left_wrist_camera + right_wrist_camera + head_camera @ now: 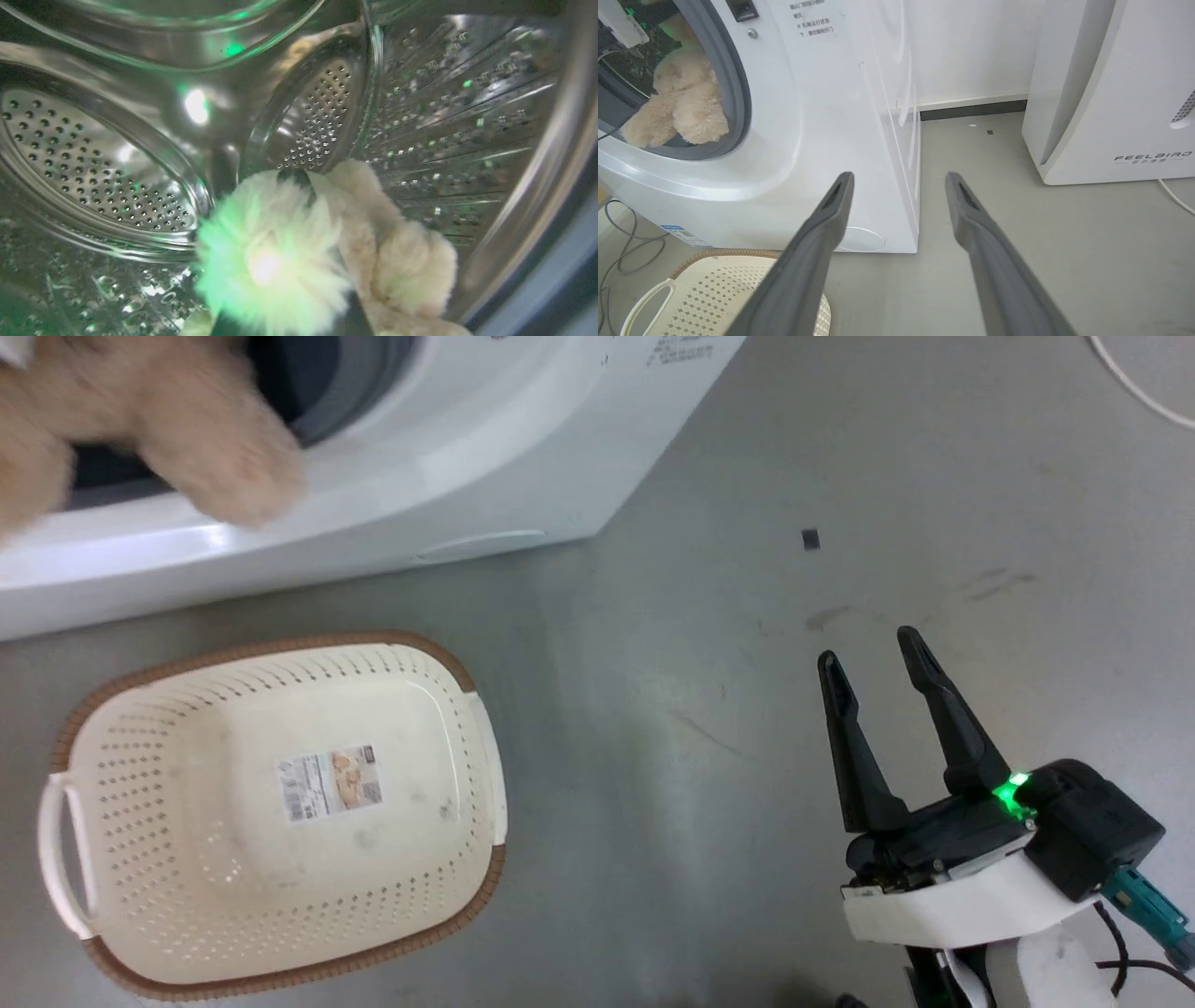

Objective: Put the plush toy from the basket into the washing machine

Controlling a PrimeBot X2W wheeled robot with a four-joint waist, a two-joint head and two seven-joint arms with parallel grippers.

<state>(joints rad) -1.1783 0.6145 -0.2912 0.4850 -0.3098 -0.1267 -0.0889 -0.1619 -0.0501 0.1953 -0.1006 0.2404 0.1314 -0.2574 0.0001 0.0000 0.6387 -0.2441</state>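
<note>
The cream-beige plush toy (140, 420) hangs in the round opening of the white washing machine (448, 476), its limbs over the grey gasket. In the left wrist view the plush toy (327, 252) sits inside the shiny steel drum (93, 154), lit green, and my left gripper (292, 191) is shut on it with the fingers mostly buried in fur. The oval cream basket (280, 803) lies on the floor with only its label sticker inside. My right gripper (873, 658) hovers open over bare floor to the basket's right, holding nothing.
A white FEELBIRD-marked appliance (1111, 93) stands to the right of the washing machine (822, 116), with a strip of grey floor (971, 149) between them. A white cable (1139, 387) runs along the floor at far right. Cables (621, 242) lie at the washer's left foot.
</note>
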